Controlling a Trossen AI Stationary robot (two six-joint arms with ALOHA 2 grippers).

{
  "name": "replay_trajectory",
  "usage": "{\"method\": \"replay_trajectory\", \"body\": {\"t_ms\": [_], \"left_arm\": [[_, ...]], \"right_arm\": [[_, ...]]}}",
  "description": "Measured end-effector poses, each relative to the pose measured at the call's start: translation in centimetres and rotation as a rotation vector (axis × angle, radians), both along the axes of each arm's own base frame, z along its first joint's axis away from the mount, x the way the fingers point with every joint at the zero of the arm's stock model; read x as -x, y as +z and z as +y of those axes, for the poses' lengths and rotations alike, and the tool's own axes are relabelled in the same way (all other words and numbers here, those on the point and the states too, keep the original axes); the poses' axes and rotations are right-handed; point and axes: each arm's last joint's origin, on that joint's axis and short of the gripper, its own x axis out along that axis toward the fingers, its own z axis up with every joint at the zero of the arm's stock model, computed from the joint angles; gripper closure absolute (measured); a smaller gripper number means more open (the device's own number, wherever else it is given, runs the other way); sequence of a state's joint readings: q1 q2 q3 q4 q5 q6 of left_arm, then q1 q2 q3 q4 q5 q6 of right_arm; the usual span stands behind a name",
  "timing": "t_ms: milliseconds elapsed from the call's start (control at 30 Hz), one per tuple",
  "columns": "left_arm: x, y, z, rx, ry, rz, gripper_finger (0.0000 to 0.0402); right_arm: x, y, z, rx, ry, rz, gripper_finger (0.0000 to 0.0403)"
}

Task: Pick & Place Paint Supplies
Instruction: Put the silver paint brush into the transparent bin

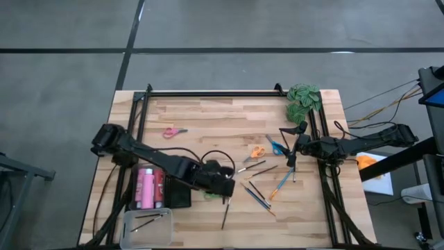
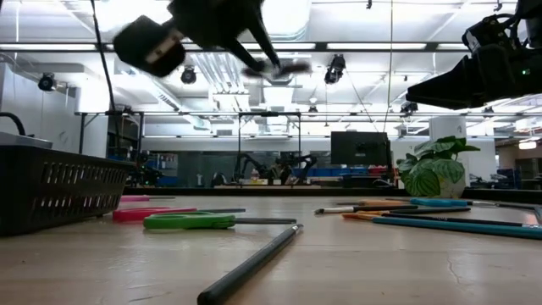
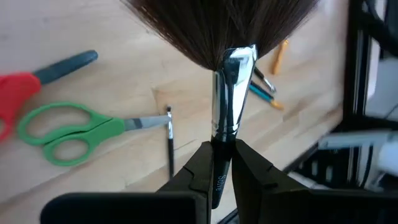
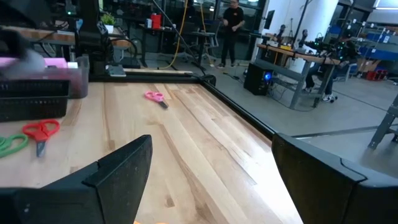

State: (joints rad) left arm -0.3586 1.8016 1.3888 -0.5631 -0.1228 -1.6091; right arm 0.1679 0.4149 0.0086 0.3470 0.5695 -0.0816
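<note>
My left gripper (image 1: 225, 185) hangs above the table's near middle, shut on a large brush (image 3: 233, 87) with a silver ferrule and a dark fan of bristles (image 3: 217, 25). In the low view the brush (image 2: 278, 66) is high above the tabletop. Below it lie green scissors (image 3: 68, 130), a thin dark brush (image 3: 170, 146) and red scissors (image 3: 12, 93). Another dark brush (image 1: 225, 214) lies near the front edge. My right gripper (image 4: 211, 180) waits open over the right side (image 1: 291, 149), with nothing between its fingers. My left gripper pinches the brush's dark handle (image 3: 219, 163) between its two fingers, just behind the silver ferrule. The fingers slant down from above. The brush runs on past the fingertips, bristle end foremost, and is lifted clear of the table.
A black basket (image 1: 177, 194) with pink bottles (image 1: 147, 186) beside it and a clear tray (image 1: 146, 226) stand at the near left. Pink scissors (image 1: 173, 132), orange scissors (image 1: 258, 151), blue scissors (image 1: 276, 146) and several thin brushes (image 1: 260, 191) lie on the wood. A leafy clump (image 1: 303, 97) sits far right.
</note>
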Motion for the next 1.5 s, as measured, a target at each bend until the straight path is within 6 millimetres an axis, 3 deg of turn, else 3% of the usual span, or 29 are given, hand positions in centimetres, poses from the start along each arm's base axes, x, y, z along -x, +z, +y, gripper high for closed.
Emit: {"method": "replay_trajectory", "body": {"t_ms": [400, 800, 1000, 1500], "left_arm": [[4.0, 3.2, -1.8, -0.094, -0.224, 0.028, 0.0366], [8.8, 5.4, -3.9, 0.06, -0.461, 0.167, 0.0366], [11.5, 5.2, -6.0, 0.099, -0.567, 0.296, 0.0366], [18.3, 4.1, -10.9, 0.042, -0.645, 0.481, 0.0366]], "right_arm": [[0.0, 0.0, 0.0, -0.001, 0.0, -0.001, 0.0074], [0.0, 0.0, 0.0, -0.002, 0.0, -0.001, 0.0074], [0.0, 0.0, 0.0, 0.0, 0.0, -0.001, 0.0074], [0.0, 0.0, 0.0, -0.001, 0.0, -0.001, 0.0074]]}}
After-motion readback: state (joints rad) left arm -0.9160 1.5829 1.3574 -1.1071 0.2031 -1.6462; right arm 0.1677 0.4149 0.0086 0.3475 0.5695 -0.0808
